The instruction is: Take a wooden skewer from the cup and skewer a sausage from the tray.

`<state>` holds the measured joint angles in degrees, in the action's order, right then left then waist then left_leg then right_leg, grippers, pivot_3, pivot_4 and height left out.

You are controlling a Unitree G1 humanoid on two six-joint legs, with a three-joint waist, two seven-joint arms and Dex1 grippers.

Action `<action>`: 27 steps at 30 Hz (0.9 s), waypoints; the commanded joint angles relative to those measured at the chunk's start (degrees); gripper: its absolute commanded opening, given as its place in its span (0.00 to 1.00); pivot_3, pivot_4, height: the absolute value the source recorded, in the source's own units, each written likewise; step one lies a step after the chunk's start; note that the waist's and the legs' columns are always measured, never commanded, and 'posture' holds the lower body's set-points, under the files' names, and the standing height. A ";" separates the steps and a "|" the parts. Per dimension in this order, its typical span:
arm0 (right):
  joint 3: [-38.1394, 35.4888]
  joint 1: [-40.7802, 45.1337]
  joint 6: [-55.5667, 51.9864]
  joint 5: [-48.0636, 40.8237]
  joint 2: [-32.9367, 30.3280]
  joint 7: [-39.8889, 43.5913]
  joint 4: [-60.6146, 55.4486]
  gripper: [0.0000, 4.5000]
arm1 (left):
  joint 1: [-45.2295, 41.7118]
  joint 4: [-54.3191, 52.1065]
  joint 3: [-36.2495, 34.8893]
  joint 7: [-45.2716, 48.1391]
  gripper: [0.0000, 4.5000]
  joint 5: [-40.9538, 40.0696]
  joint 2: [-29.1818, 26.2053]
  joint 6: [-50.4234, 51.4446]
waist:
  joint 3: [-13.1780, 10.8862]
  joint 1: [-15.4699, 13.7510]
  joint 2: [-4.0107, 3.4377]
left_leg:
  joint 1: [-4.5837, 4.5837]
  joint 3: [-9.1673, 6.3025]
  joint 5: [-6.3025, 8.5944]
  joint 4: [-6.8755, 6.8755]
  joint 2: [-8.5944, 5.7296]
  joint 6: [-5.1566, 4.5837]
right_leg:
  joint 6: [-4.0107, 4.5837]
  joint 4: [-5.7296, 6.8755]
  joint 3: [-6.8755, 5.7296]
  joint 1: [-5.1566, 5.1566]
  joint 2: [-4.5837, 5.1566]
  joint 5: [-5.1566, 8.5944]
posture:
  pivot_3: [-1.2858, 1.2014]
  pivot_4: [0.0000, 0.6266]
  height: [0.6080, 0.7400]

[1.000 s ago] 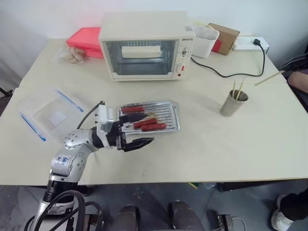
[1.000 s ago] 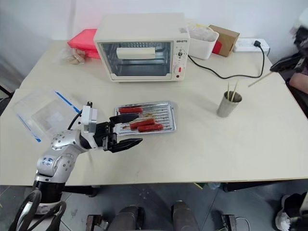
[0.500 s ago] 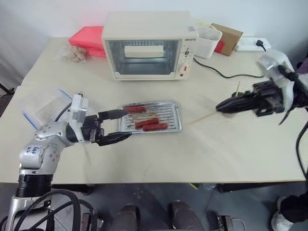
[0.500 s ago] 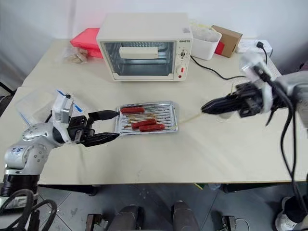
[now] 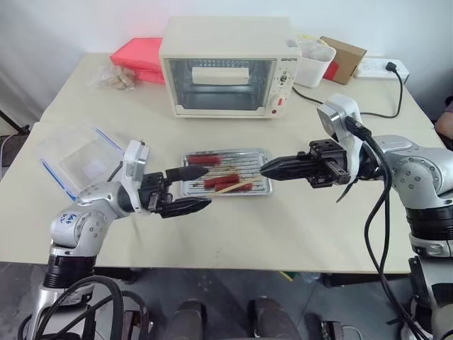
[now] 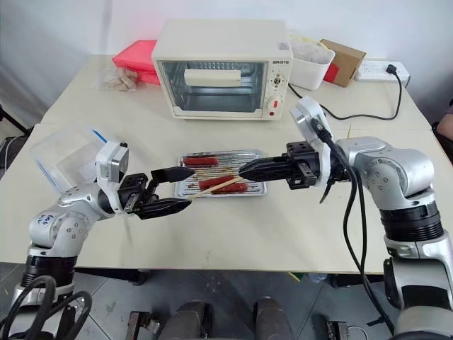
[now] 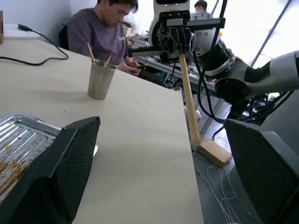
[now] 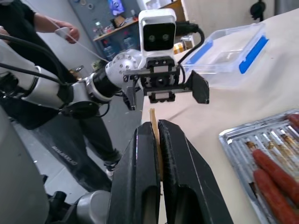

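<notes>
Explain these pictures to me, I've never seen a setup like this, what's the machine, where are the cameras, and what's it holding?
This is a humanoid robot with two arms, each ending in two black jaws. Two pictures look down from its head; the other two come from cameras on its wrists, each looking along that arm's jaws.

On the table sit a silver tray with red-brown sausages, a small toaster oven, a clear box with blue clips, and, in the left wrist view, a cup of sticks.

The right gripper is shut on a wooden skewer, whose free end reaches over the tray. The left gripper waits open beside the tray, holding nothing. A seated person shows in the left wrist view.
</notes>
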<state>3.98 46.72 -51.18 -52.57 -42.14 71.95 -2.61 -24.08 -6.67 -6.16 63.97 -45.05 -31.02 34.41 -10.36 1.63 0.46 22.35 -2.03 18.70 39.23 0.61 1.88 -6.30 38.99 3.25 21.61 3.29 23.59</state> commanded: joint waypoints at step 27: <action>-1.94 -2.15 0.46 1.61 5.52 -2.43 -3.05 0.00 | 0.06 -5.36 0.19 -4.04 0.04 -5.07 4.97 3.15 | 0.00 0.07 0.00 | -0.01 0.00 0.00 -0.01 0.00 0.00 | 0.00 -0.03 -0.01 -0.02 -0.01 0.00 | 0.52 0.24 1.00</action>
<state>2.99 44.96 -51.15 -50.74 -36.36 68.53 -4.12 -24.06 -10.04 -4.55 60.15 -48.13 -25.63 37.40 -10.36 1.71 0.46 22.34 -2.03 18.70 39.21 0.61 1.88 -6.30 38.96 3.24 21.60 3.28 23.59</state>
